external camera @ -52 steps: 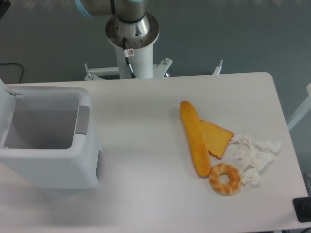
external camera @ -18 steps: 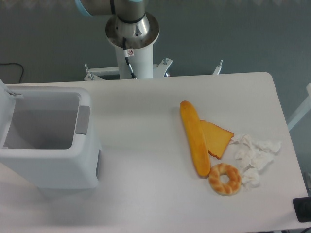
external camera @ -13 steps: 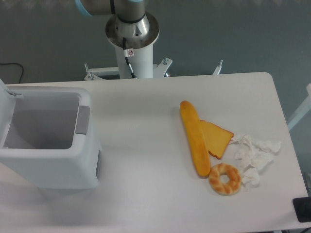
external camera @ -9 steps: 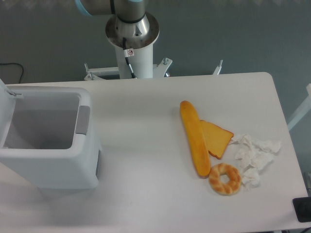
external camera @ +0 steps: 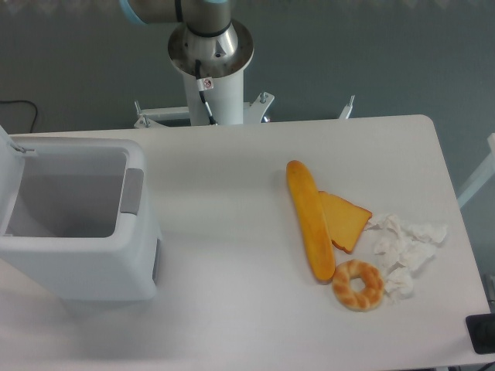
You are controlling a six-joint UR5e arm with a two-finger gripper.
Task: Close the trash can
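We see the white tabletop (external camera: 232, 201) with the trash can (external camera: 77, 263) at its left edge, mouth open, lid upright at the frame edge, grey tab (external camera: 132, 191) on its right rim. Right side: baguette (external camera: 310, 219) overlapping a toast slice (external camera: 348, 221), crumpled tissue (external camera: 406, 247), bagel (external camera: 358, 284) touching the baguette's near end. Only the arm base (external camera: 210, 54) shows; we cannot tell the end effector's state, it's out of frame
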